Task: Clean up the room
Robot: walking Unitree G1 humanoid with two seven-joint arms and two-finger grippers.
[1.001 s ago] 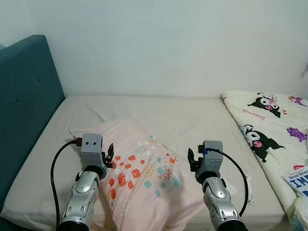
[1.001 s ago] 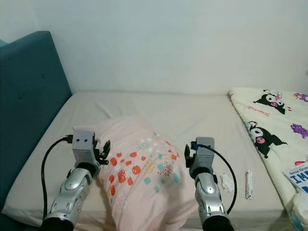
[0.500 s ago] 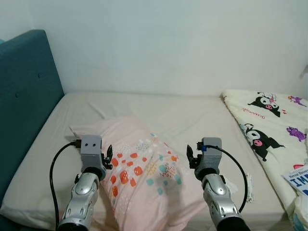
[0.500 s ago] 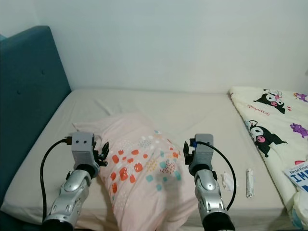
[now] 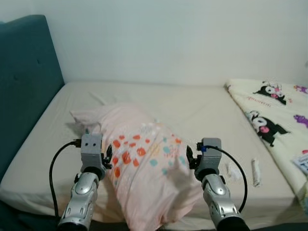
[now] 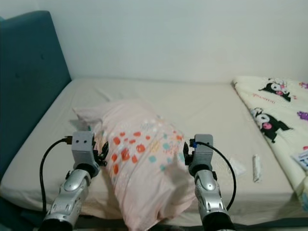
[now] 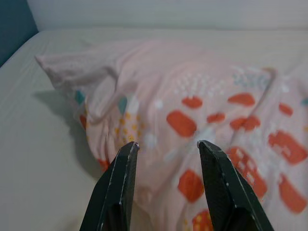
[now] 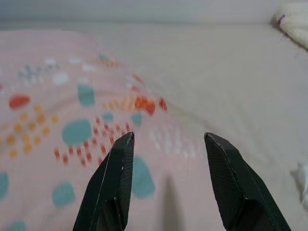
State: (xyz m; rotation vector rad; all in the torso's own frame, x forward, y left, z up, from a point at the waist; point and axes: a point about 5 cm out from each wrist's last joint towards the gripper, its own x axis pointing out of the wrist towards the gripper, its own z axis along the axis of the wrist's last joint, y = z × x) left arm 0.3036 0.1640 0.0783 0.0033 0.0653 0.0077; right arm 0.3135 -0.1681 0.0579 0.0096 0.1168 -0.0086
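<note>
Black fingers are standing wide apart on both our grippers, and neither is holding anything. We are hovering the left gripper [image 5: 105,156] just beside the pillow's [image 5: 144,168] left flank and the right gripper [image 5: 191,158] clear of its right flank, so the pillow is sitting between them. It is lying near the front edge of the bed [image 5: 192,110], its far corner pointing towards the teal headboard [image 5: 29,91].

The pillow is pink with orange and teal spots, and we are judging it soft, light and floppy: the cover is creasing and sagging over the bed's edge. A pinch on loose cloth would probably let the filling slump, so we are favouring a squeeze on both flanks at mid-height, each gripper taking a thick fold.

Right of the pillow, a crumpled tissue [image 5: 233,169] and a small white roll [image 5: 256,171] are lying on the sheet, and beyond them a cartoon-print blanket [image 5: 274,120].
</note>
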